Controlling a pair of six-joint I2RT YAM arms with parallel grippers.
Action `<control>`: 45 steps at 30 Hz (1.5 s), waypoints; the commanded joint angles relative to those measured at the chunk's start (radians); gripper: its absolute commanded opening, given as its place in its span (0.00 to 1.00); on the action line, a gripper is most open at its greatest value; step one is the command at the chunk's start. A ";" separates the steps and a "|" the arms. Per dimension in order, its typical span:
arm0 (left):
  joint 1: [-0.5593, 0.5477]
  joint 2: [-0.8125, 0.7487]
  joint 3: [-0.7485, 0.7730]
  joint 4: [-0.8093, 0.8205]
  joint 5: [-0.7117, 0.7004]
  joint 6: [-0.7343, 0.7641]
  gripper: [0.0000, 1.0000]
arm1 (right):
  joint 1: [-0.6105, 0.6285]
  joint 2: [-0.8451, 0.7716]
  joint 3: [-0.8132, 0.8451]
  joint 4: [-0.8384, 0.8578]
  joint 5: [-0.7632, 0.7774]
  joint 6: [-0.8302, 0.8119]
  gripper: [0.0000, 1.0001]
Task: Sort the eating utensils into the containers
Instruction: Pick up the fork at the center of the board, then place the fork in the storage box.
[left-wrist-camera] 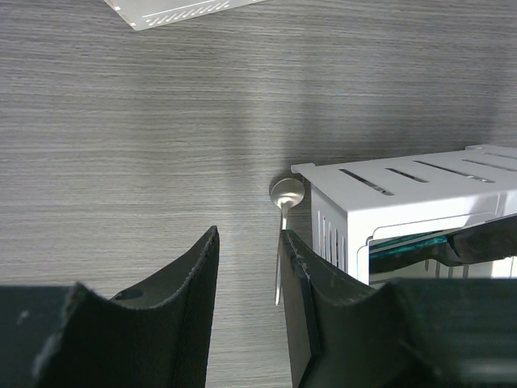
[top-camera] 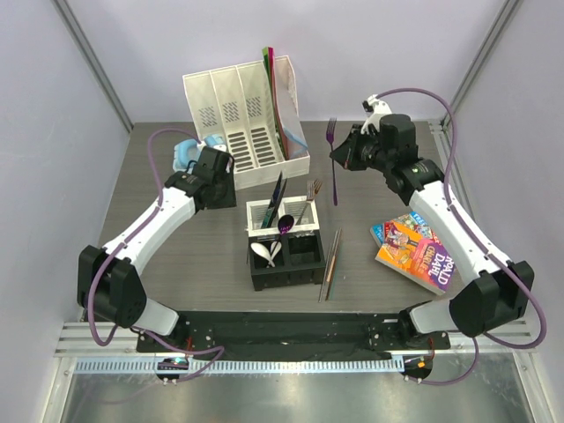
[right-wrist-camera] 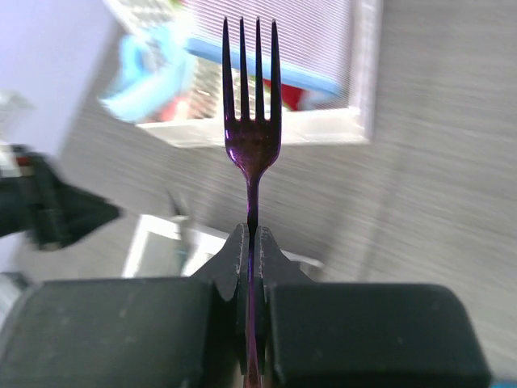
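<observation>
The grey table (top-camera: 176,256) is carrying 1 tall white file organiser (top-camera: 238,115) near its far edge, overlapping paperback books (top-camera: 414,254) toward its right edge and 1 four-cell caddy (top-camera: 286,278) at its middle.

The right gripper (top-camera: 338,155) is clamping its jaws on the handle of 1 purple fork (top-camera: 333,159), between the organiser and the right edge. The fork's long axis is running far to near, with its 4 tines (right-wrist-camera: 252,73) pointing at the far edge. Its handle end is hiding between the fingers in the wrist view.

The left gripper (left-wrist-camera: 249,238) is hanging with jaws parted and holding nothing, just beside the caddy's far-left corner. There 1 small metal spoon (left-wrist-camera: 284,202) is lying, partly covered by a finger.

2 white soup spoons (top-camera: 267,251) are sitting in the near-left black cell. 2 chopsticks (top-camera: 330,263) are lying just right of the caddy, pointing far to near.
</observation>
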 commanded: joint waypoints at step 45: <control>0.006 -0.024 -0.004 0.006 -0.003 -0.018 0.37 | 0.216 0.106 -0.310 0.550 -0.060 0.016 0.02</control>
